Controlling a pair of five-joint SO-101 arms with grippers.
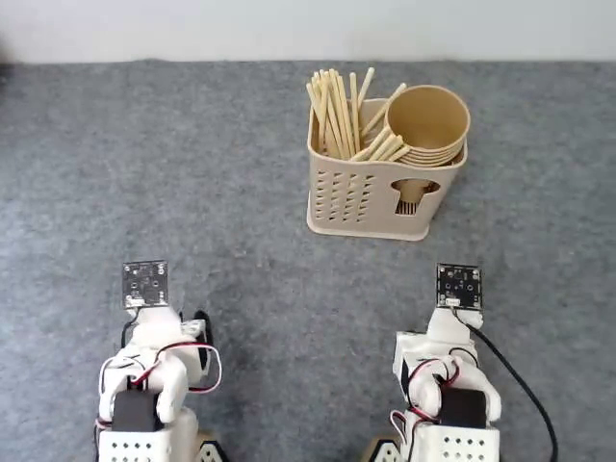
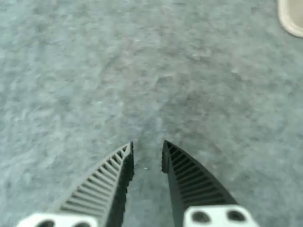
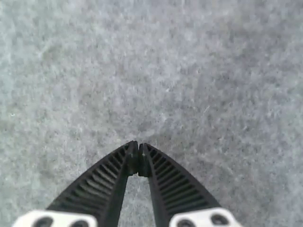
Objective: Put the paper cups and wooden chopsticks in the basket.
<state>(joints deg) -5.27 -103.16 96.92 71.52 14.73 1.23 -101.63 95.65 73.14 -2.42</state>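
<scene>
Left hand [image 2: 147, 153] first, from its own wrist view: the two dark ribbed fingers [image 2: 113, 175] stand a narrow gap apart with nothing between them, hanging over the grey felt of the bench [image 2: 94, 71]. A pale rounded corner of the basket [image 2: 291, 19] shows at the edge of the view, well apart from the fingertips.

From the right wrist view, the right hand [image 3: 138, 152] is closed. Its tips touch each other and grip nothing, and the same grey felt lies below.

From the high view, both arms sit folded at the near edge of the bench, the left arm [image 1: 154, 385] at about 7 o'clock and the right arm [image 1: 448, 395] at about 5 o'clock. The basket [image 1: 371, 192] stands at about 1 o'clock, well apart from both. The paper cups [image 1: 428, 120] are nested in one tilted stack on its 3 o'clock side. The wooden chopsticks [image 1: 337, 106] stand bundled on its 9 o'clock side, a few leaning across against the cups.
</scene>
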